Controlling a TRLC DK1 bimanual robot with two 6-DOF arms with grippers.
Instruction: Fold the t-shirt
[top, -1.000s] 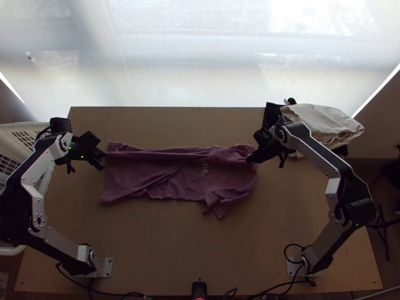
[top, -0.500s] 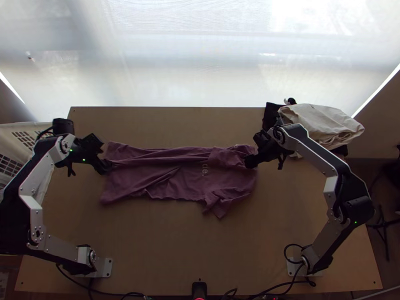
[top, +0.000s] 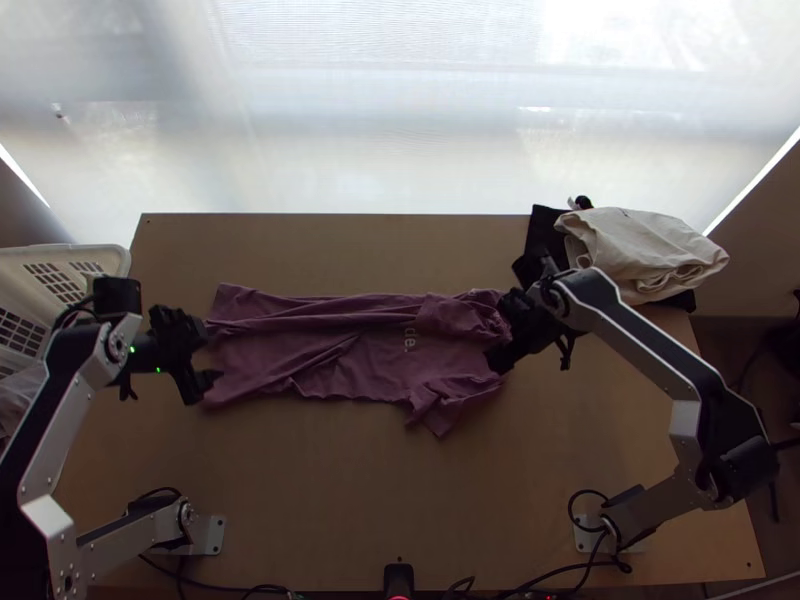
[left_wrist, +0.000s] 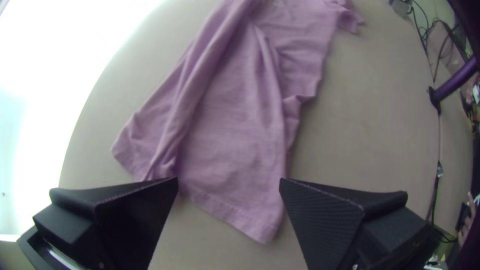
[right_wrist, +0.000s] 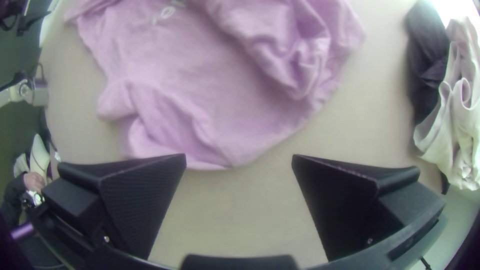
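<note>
Light wooden bench (top: 370, 480) carrying a mauve fabric t-shirt (top: 290, 370), partly folded lengthwise

The t-shirt lies crosswise near the middle of the bench, its hem towards the left arm, its far side turned inward in long, loose folds that bunch towards the right arm, and its near sleeve (top: 440, 405) jutting towards the near edge; at the far right corner, a crumpled cream cloth (top: 640, 245) overlaps a black cloth (top: 543, 232); the left hand (top: 208, 352), at the hem end, and the right hand (top: 499, 335), at the opposite end, each have their fingers spread wide and grip nothing
</note>
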